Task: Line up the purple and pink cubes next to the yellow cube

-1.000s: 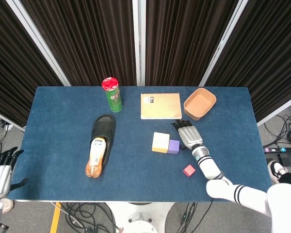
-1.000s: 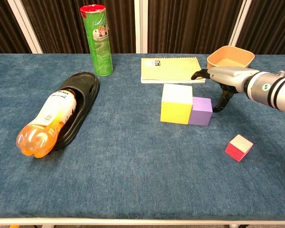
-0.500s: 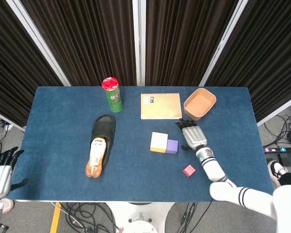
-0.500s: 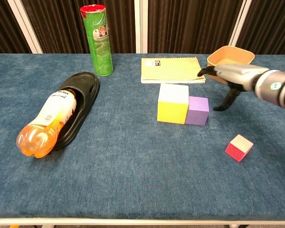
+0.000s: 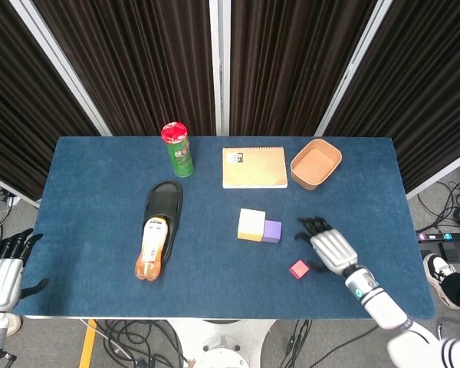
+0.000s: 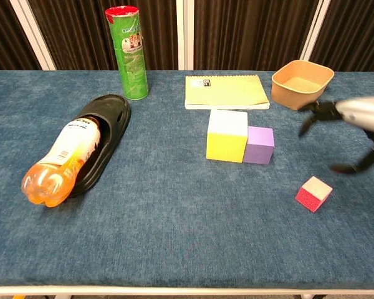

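**Cubes: purple beside yellow, pink apart**

Head view: yellow cube (image 5: 252, 224) and purple cube (image 5: 272, 231) sit touching, purple on the right, mid-counter. Pink cube (image 5: 299, 269) lies nearer and to the right, well apart from the pair. Right hand (image 5: 331, 248) is over the blue counter (image 5: 92, 199) just right of the pink cube, fingers spread, holding nothing. Left hand (image 5: 1, 268) hangs off the counter's left edge, fingers apart, empty. Far side: green can (image 5: 178, 149), notebook (image 5: 254, 167), tan bowl (image 5: 316, 163). Left of the cubes, a black slipper (image 5: 163, 205) with an orange bottle (image 5: 153, 249) lying on it.

Chest view: purple cube (image 6: 260, 145) is flush against the yellow cube (image 6: 227, 135). Pink cube (image 6: 313, 194) rests tilted, near right. Right hand (image 6: 355, 128) shows at the right edge, blurred, fingers splayed, above and beside the pink cube without touching it. Left hand not seen here.
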Robot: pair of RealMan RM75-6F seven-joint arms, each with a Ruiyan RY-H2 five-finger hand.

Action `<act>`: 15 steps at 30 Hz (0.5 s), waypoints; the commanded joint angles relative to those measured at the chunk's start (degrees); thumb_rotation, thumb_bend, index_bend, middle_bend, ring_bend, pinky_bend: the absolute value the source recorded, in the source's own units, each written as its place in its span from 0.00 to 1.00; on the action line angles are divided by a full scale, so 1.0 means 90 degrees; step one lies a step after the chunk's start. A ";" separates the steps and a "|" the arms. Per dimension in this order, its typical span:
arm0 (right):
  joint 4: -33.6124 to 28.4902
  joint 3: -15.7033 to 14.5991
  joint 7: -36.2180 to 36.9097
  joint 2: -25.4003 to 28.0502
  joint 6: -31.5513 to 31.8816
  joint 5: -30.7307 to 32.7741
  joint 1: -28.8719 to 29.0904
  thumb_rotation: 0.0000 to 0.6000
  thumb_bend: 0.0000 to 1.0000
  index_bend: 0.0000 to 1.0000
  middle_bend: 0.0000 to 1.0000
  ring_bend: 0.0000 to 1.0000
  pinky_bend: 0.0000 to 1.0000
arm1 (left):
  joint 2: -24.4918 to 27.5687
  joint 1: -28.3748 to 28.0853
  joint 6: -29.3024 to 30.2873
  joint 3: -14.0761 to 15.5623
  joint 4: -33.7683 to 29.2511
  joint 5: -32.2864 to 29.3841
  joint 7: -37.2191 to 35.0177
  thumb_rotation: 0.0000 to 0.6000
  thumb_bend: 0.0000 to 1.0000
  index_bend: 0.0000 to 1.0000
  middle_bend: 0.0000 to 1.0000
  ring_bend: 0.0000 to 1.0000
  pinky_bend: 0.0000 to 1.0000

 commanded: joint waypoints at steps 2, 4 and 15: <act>0.0306 -0.0493 0.0195 0.0022 0.0354 -0.0804 -0.0379 1.00 0.21 0.30 0.01 0.00 0.00 | 0.0021 0.0025 0.0048 0.0009 -0.0046 0.0016 0.0022 1.00 0.03 0.22 0.22 0.15 0.16; 0.0418 -0.0494 0.0195 -0.0074 0.0328 -0.0872 -0.0384 1.00 0.21 0.30 0.01 0.00 0.00 | 0.0035 0.0038 0.0071 0.0013 -0.0066 0.0022 0.0029 1.00 0.03 0.22 0.22 0.15 0.16; 0.0899 -0.0268 0.0014 -0.0595 0.0160 -0.1044 -0.0262 1.00 0.21 0.30 0.01 0.00 0.00 | 0.0058 0.0101 0.0128 0.0023 -0.0060 -0.0009 -0.0029 1.00 0.03 0.22 0.22 0.15 0.16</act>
